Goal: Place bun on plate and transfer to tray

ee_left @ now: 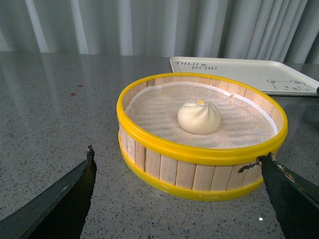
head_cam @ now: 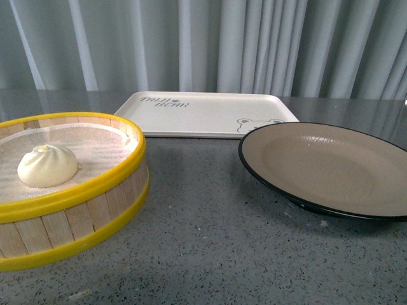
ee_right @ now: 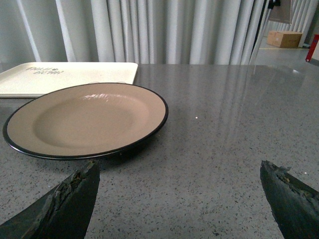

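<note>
The cream-white bun (head_cam: 47,166) (ee_left: 199,117) rests on white cloth inside a yellow-rimmed wooden steamer basket (head_cam: 95,210) (ee_left: 199,172) at the left. The beige plate (head_cam: 318,162) (ee_right: 84,119) with a black rim lies bare at the right. Behind both sits the white tray (head_cam: 191,117) (ee_left: 239,74) (ee_right: 65,79) with a bear drawing, nothing on it. My left gripper (ee_left: 177,159) is open, short of the basket's near wall. My right gripper (ee_right: 179,169) is open over bare table, beside the plate's near edge. Neither arm appears in the front view.
The surface is a grey speckled tabletop (head_cam: 216,254). Grey curtains (head_cam: 254,44) hang behind it. A small red mark (ee_left: 74,94) is on the table left of the basket. A cardboard box (ee_right: 284,39) stands far off beyond the table.
</note>
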`<action>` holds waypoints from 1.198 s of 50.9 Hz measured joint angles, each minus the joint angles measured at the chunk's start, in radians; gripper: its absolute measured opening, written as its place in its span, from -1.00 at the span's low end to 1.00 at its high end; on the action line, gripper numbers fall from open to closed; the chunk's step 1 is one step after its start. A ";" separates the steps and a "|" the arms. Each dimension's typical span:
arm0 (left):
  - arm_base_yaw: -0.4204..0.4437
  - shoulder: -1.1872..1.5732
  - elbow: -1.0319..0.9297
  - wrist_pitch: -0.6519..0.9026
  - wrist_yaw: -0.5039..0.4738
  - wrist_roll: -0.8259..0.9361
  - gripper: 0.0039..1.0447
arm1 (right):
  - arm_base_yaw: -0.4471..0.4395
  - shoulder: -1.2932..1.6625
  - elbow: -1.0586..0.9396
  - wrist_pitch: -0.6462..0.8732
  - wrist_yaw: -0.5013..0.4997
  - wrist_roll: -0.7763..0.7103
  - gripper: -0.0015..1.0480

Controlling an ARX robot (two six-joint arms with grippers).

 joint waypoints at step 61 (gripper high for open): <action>0.080 0.436 0.151 0.294 0.224 -0.198 0.88 | 0.000 0.000 0.000 0.000 -0.002 0.000 0.83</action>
